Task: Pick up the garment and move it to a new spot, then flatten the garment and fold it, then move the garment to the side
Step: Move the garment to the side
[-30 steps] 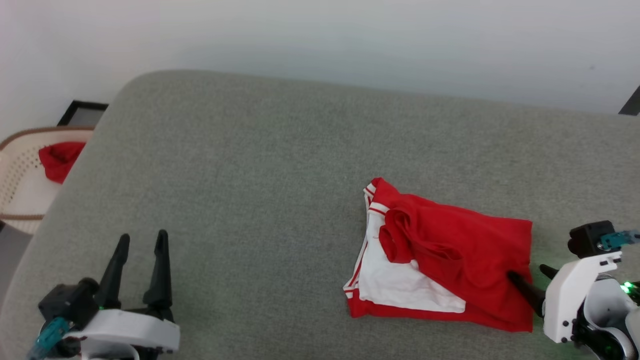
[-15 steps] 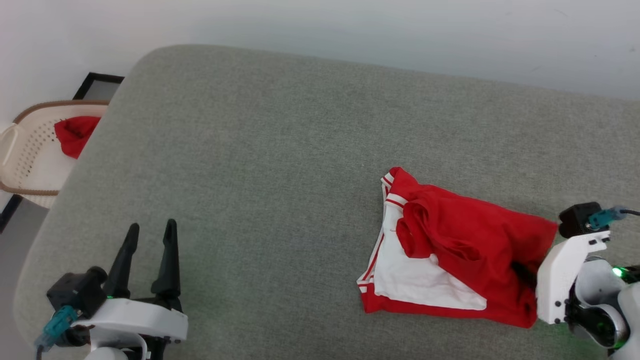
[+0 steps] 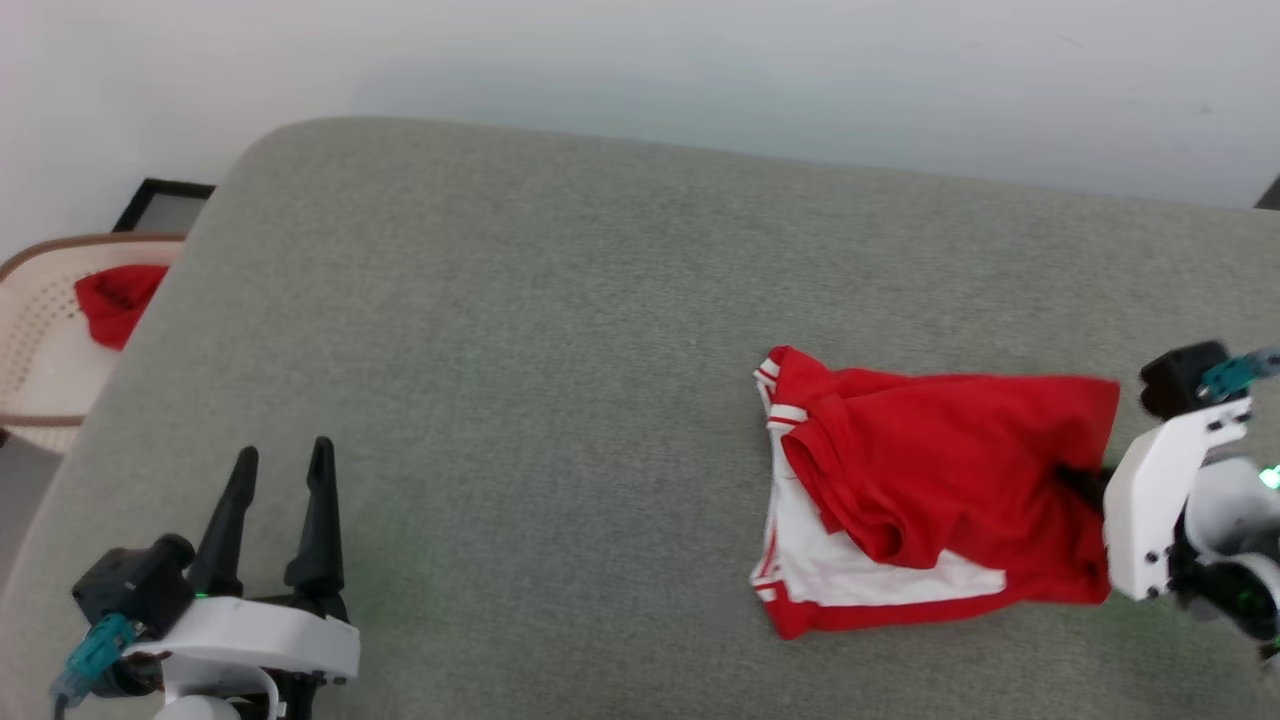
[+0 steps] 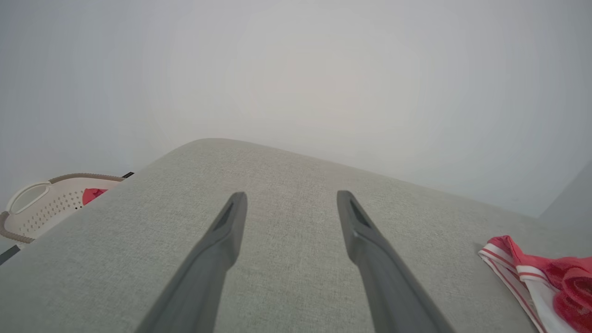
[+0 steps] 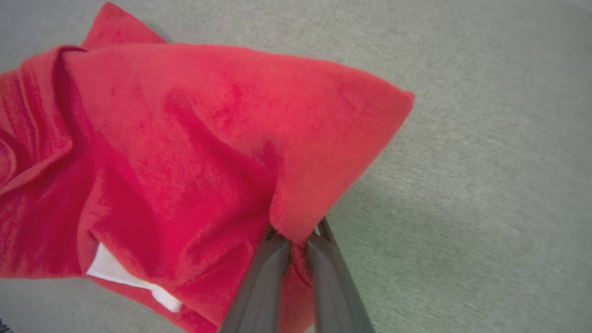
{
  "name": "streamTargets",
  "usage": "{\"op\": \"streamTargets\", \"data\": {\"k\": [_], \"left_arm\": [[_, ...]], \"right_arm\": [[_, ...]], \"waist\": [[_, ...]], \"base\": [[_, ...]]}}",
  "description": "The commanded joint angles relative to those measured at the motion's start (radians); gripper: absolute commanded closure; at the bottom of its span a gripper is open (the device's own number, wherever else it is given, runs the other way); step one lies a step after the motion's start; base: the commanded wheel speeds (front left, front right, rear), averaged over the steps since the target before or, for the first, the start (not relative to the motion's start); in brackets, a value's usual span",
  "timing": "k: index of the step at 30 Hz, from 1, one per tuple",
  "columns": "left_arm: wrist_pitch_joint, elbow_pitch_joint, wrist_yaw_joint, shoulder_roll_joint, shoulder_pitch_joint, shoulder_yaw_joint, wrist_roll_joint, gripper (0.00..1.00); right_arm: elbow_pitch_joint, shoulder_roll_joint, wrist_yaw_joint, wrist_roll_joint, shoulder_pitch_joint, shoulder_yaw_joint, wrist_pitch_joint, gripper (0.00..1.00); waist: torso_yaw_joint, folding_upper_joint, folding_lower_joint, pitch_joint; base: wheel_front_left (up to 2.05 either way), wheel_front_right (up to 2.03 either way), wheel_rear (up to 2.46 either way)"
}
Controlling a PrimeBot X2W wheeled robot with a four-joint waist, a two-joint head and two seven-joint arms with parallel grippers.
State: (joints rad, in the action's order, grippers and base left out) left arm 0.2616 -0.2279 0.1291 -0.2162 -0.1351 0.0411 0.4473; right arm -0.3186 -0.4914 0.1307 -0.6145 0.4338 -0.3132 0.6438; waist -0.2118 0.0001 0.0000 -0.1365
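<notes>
Nips the garment (image 3: 930, 470) by its right edge in the right gripper (image 5: 296, 238), jaws narrow, long axis running frame-left; leaves the left gripper (image 3: 283, 450) wide, well apart, lower left.

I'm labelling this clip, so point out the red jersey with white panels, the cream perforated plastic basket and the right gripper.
red jersey (image 3: 950, 470), head view, red body fabric.
cream basket (image 3: 45, 385), head view, bare inner wall.
right gripper (image 5: 298, 243), right wrist view, between the pinched fingertips.
</notes>
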Motion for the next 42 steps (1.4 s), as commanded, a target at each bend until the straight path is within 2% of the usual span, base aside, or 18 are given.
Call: {"op": "streamTargets", "data": {"k": [1,16,30,42], "left_arm": [[0.003,0.004,0.002,-0.001,0.0,0.001,-0.004,0.0],[0.003,0.032,0.002,-0.008,-0.049,-0.013,-0.024,0.0],[0.003,0.073,0.002,-0.037,-0.149,-0.047,-0.036,0.0],[0.003,0.084,0.002,-0.071,-0.25,-0.098,-0.033,0.0]], "right_arm": [[0.007,-0.012,0.0,0.002,0.014,0.002,0.001,1.0],[0.036,-0.208,0.0,0.017,0.162,-0.027,-0.033,1.0],[-0.103,-0.365,0.0,0.032,0.335,-0.083,-0.18,1.0],[-0.218,-0.468,-0.001,0.116,0.454,-0.139,-0.32,1.0]], "waist": [[0.019,-0.0001,0.0,0.005],[0.138,-0.0001,0.0,-0.04],[0.242,-0.0001,0.0,-0.192],[0.258,-0.0001,0.0,-0.321]], "base": [[0.0,0.0,0.0],[0.0,0.0,0.0],[0.0,0.0,0.0],[0.0,0.0,0.0]]}}
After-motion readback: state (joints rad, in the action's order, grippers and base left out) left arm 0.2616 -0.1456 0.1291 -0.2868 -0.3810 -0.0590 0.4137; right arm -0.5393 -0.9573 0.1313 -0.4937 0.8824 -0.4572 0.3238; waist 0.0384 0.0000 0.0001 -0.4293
